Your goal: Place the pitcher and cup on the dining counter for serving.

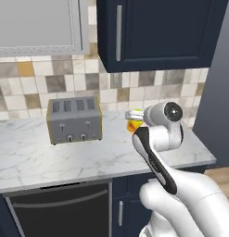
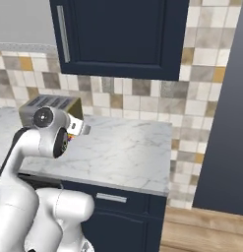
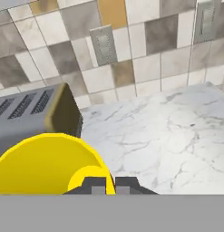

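Note:
The cup [image 3: 41, 165], bright yellow, shows its open mouth large at the lower left of the hand view. My gripper [image 3: 111, 183] is shut on the cup's rim, with one dark fingertip on each side of the wall. From the left base view the cup [image 1: 133, 121] is a yellow shape with red blotches just behind my wrist, over the marble worktop to the right of the toaster. A sliver of the cup [image 2: 70, 138] peeks out beside my wrist in the right base view. The pitcher and the dining counter are out of view.
A grey toaster [image 1: 74, 120] stands on the marble worktop [image 1: 32, 157] against the tiled wall, just left of the cup. A navy wall cabinet [image 1: 157, 32] hangs overhead. Two wall outlets [image 3: 103, 44] sit in the tiles. The worktop ends at the right [image 2: 167, 162] beside a dark panel.

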Motion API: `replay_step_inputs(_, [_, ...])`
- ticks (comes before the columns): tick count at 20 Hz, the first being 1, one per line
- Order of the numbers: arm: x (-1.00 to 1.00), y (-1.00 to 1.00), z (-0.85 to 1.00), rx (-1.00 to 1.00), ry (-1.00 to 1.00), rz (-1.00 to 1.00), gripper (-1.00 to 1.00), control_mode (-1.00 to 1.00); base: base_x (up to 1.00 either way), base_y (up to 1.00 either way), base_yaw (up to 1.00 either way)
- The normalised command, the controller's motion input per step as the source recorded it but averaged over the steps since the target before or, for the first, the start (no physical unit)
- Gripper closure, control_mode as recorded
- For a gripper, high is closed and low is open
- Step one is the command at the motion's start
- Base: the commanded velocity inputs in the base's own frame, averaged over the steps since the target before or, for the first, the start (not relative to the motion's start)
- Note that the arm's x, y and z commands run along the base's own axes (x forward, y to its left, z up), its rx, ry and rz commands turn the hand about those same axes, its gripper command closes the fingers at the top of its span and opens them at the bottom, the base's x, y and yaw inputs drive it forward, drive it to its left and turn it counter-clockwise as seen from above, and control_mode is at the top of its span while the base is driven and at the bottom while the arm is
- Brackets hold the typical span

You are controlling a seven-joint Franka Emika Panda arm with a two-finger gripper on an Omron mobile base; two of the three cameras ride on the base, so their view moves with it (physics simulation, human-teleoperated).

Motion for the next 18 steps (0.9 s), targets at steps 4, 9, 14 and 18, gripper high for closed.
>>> replay_step_inputs(4, [0.0, 0.0, 0.0, 0.0, 0.0, 0.0, 1.0, 1.0, -0.82, -0.3, 0.78])
replay_step_inputs(9, [0.0, 0.0, 0.0, 0.0, 0.0, 0.0, 1.0, 1.0, -0.47, -0.23, 0.98])
replay_step_inputs(14, [0.0, 0.0, 0.0, 0.0, 0.0, 0.0, 1.0, 1.0, -0.15, 0.0, 1.0])
replay_step_inputs(18, [0.0, 0.0, 0.0, 0.0, 0.0, 0.0, 1.0, 1.0, -0.17, 0.0, 1.0])
